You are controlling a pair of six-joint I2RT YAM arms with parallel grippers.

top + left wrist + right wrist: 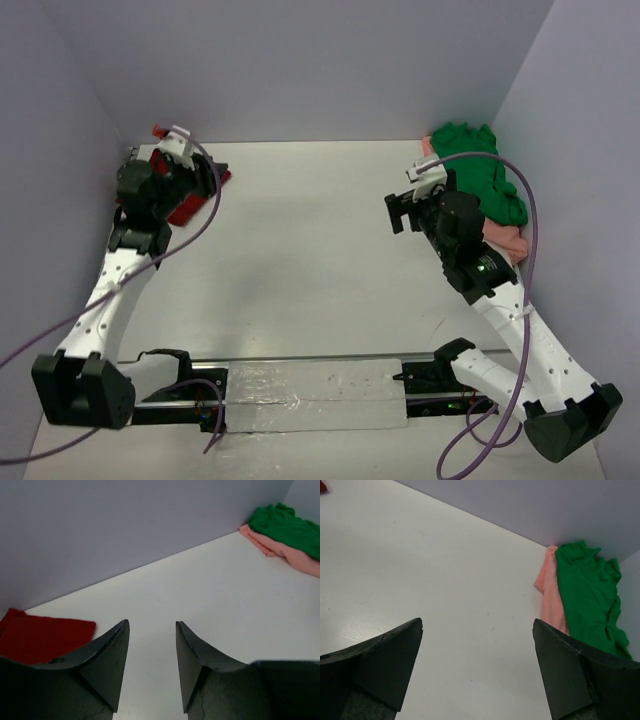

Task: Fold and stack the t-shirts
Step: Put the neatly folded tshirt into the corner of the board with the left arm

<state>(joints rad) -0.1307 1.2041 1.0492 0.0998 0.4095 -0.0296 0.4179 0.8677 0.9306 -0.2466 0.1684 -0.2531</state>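
A: What was hidden?
B: The left arm [120, 270] covered much of the flat red shirt [186, 208], far left. The crumpled green shirt [482, 168] overlay the pink shirt [506, 240], far right.
A: Hands?
B: Left hand [152, 625] and right hand [477, 624] were released and empty above the tabletop [320, 260].

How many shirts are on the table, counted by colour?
Dark red shirt: 1
Green shirt: 1
Pink shirt: 1
Total: 3
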